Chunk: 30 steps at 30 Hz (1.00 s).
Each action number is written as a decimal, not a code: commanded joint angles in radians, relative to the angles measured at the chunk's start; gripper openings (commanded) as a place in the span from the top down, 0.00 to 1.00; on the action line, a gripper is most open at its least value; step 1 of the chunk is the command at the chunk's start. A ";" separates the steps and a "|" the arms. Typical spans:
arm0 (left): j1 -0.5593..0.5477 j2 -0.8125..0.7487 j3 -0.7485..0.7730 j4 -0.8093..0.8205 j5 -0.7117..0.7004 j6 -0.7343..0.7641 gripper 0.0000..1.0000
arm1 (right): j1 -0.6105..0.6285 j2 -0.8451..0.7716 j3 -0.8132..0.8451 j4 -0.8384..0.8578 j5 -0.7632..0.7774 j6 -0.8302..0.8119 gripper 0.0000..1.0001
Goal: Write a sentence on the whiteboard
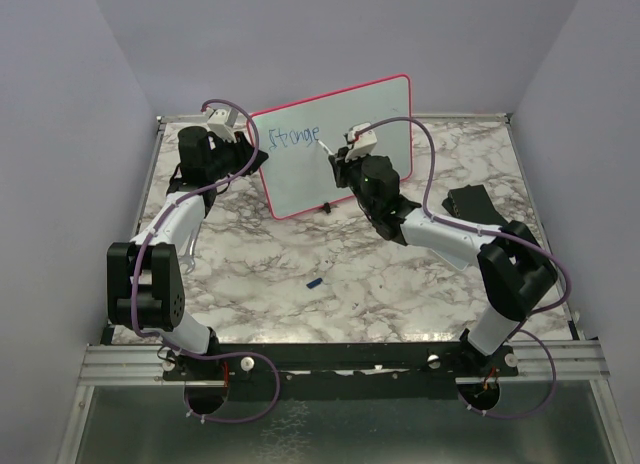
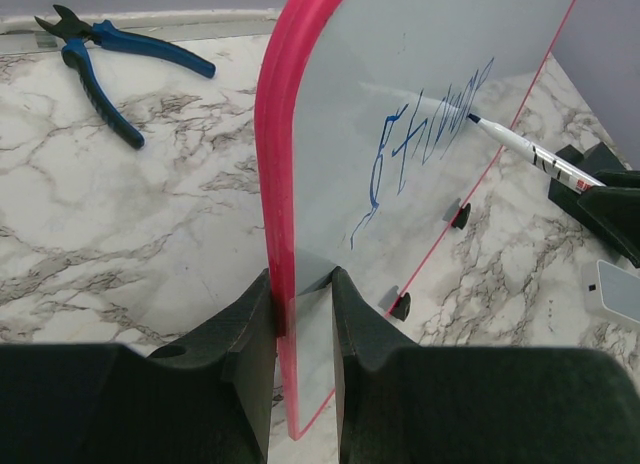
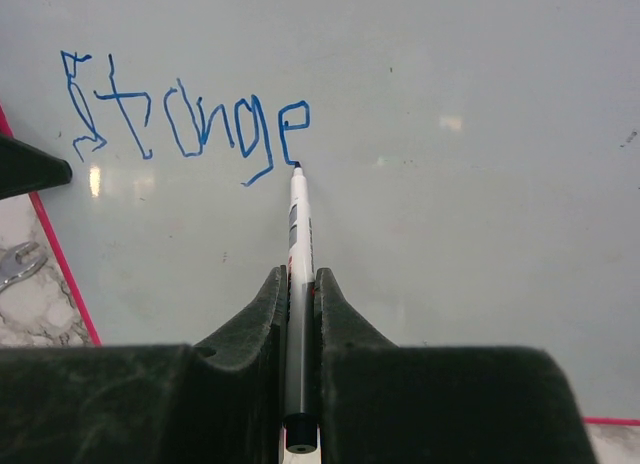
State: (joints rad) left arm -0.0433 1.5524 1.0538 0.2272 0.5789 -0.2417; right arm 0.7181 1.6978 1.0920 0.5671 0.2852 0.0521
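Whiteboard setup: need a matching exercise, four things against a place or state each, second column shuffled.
Things:
1. whiteboard
2. marker
3. pliers
4. lettering

Place or state:
A. lying on the table, at the board's back side
B. blue, on the board's face
C. edge clamped in the left jaws
D. held in the right jaws, tip on the board

Pairs: 1-C, 2-D, 3-A, 4-B
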 commanded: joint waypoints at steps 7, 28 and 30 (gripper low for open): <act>-0.009 -0.010 0.012 -0.037 -0.017 0.017 0.89 | -0.010 -0.040 -0.032 0.001 0.070 -0.015 0.99; -0.008 -0.015 0.008 -0.038 -0.016 0.020 0.89 | -0.009 -0.082 -0.007 0.042 0.041 -0.043 0.99; -0.008 -0.015 0.008 -0.038 -0.017 0.020 0.89 | -0.010 -0.077 0.002 0.043 0.040 -0.057 0.99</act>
State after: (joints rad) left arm -0.0444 1.5520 1.0538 0.2230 0.5797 -0.2386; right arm 0.7120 1.6211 1.0523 0.5823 0.3210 0.0242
